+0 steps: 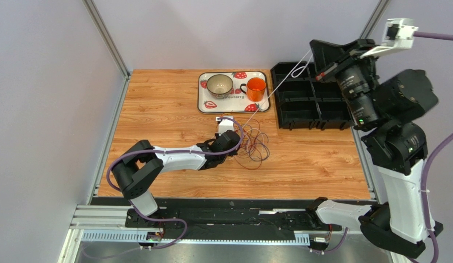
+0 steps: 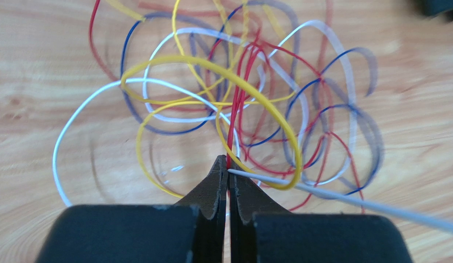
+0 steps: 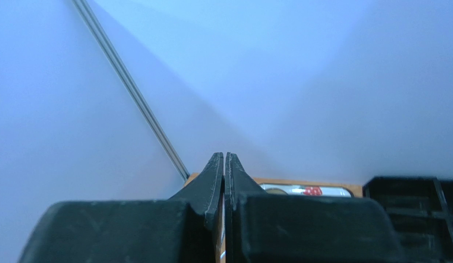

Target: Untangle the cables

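Note:
The cables [image 1: 255, 143] lie as a tangle of thin red, yellow, white and blue loops [image 2: 234, 104] on the wooden table. My left gripper [image 1: 234, 143] sits at the tangle's left edge. Its jaws [image 2: 228, 160] are shut on a red cable [image 2: 238, 109], and a pale cable [image 2: 344, 198] runs off to the right from the tips. My right gripper [image 1: 321, 61] is raised high at the back right, shut [image 3: 223, 156]. A white cable [image 1: 278, 90] stretches taut from the tangle up to it.
A strawberry-patterned tray [image 1: 201, 93] at the back holds a bowl [image 1: 219, 84] and an orange cup [image 1: 256, 89]. A black divided bin [image 1: 308, 101] stands to its right, under the raised right arm. Grey walls close in the left and back sides.

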Robot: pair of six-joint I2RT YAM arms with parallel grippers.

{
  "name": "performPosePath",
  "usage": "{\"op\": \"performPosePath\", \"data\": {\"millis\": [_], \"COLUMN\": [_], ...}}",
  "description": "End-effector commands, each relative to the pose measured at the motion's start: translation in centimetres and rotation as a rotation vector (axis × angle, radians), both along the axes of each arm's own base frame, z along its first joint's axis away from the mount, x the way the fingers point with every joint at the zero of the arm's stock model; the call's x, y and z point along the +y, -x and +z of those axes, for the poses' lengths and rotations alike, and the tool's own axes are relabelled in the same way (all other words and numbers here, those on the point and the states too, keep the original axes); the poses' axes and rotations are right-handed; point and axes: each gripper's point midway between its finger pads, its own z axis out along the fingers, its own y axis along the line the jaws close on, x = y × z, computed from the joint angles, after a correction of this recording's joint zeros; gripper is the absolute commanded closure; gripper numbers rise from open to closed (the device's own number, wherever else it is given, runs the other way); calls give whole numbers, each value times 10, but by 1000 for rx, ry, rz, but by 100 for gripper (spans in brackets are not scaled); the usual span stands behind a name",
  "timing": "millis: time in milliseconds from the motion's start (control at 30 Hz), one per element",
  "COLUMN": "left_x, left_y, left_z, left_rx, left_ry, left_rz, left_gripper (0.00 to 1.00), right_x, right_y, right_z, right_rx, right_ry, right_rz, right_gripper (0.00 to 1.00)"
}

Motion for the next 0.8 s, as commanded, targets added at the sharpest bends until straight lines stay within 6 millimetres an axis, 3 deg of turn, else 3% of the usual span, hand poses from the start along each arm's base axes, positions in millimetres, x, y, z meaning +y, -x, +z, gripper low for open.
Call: {"op": "performPosePath", "data": {"millis": [0, 67, 167, 200, 267, 300, 333, 367, 400, 433, 467, 533, 567, 600, 700, 767], "left_x": [17, 17, 16, 16, 14, 13, 12, 15, 13, 14, 13, 20, 24, 37, 72, 89], "left_y": [4, 3, 2, 2, 3, 2, 3, 6, 6, 10, 11, 19, 17, 22, 21, 20], "left_z": [-12, -15, -15, -15, -16, -12, -11, -12, -4, -3, 8, 13, 32, 32, 64, 82], "left_rx": [38, 45, 49, 49, 52, 43, 41, 43, 23, 33, 6, 7, -31, -21, -113, -187], "left_ry": [-77, -88, -95, -101, -98, -88, -81, -79, -51, -42, -13, -7, 26, -18, -70, -66], "left_rz": [50, 56, 62, 55, 38, 33, 28, 25, 16, -3, -14, -28, -16, 1, 76, 104], "left_gripper": [100, 100, 99, 88, 65, 43, 35, 29, 22, 20, 20, 19, 19, 19, 17, 16], "right_x": [-35, -38, -34, -34, -29, -31, -32, -24, -29, -24, -25, -26, -23, -23, -15, 4], "right_y": [64, 77, 75, 71, 43, 36, 28, 0, 1, -16, -19, -23, -27, -28, -35, -42], "right_z": [112, 118, 110, 103, 63, 45, 24, -29, -47, -94, -111, -143, -158, -167, -207, -235], "right_rx": [-458, -515, -513, -486, -348, -291, -237, -114, -79, 20, 57, 135, 171, 195, 312, 393], "right_ry": [-147, -150, -94, -90, -52, -64, -59, -8, -25, 27, 39, 64, 88, 107, 163, 186], "right_rz": [10, 26, 25, 19, -28, -45, -72, -117, -132, -167, -179, -199, -198, -200, -197, -133], "right_gripper": [100, 100, 100, 100, 100, 100, 100, 100, 100, 100, 100, 100, 100, 100, 100, 100]}}
